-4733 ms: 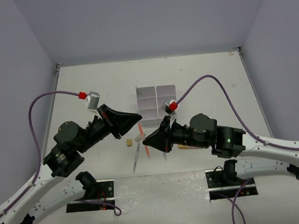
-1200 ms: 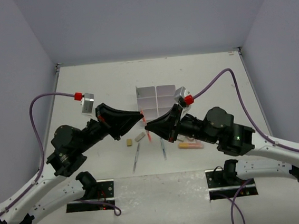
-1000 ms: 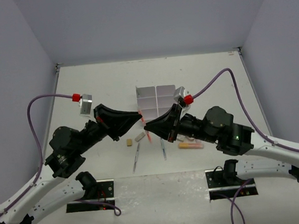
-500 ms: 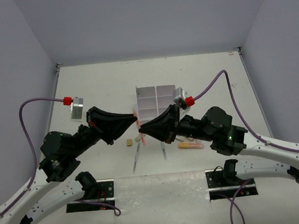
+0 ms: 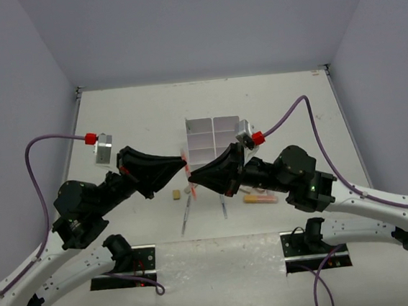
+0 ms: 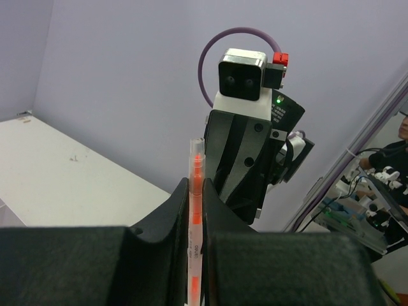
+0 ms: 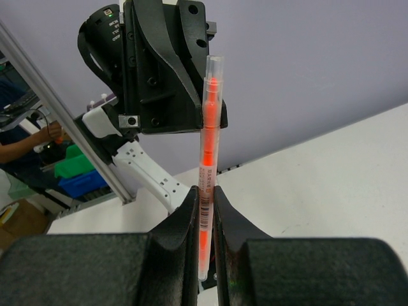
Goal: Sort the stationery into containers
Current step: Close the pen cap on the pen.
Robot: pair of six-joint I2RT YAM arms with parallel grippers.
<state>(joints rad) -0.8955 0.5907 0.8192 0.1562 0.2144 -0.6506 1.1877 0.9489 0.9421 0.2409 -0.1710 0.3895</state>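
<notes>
My left gripper [image 5: 184,162] is shut on a thin orange pen [image 6: 197,159], held off the table; the pen stands up between the jaws in the left wrist view. My right gripper [image 5: 190,177] is shut on the same thin orange pen [image 7: 209,115], which has a barcode label. The two gripper tips face each other almost touching, just in front of the white six-compartment organizer [image 5: 213,134]. On the table below lie a tan eraser [image 5: 175,194], two thin grey pens [image 5: 185,217] [image 5: 223,209] and an orange marker [image 5: 260,199]. No scissors are in view.
The organizer stands at mid-table behind the grippers. The loose items lie between the two arms near the front. Purple cables arc above both wrists. Walls close the table at the back and both sides.
The left arm has risen and the right gripper has risen too. Both keep hold of the same orange pen, and the tips now stand closer together.
</notes>
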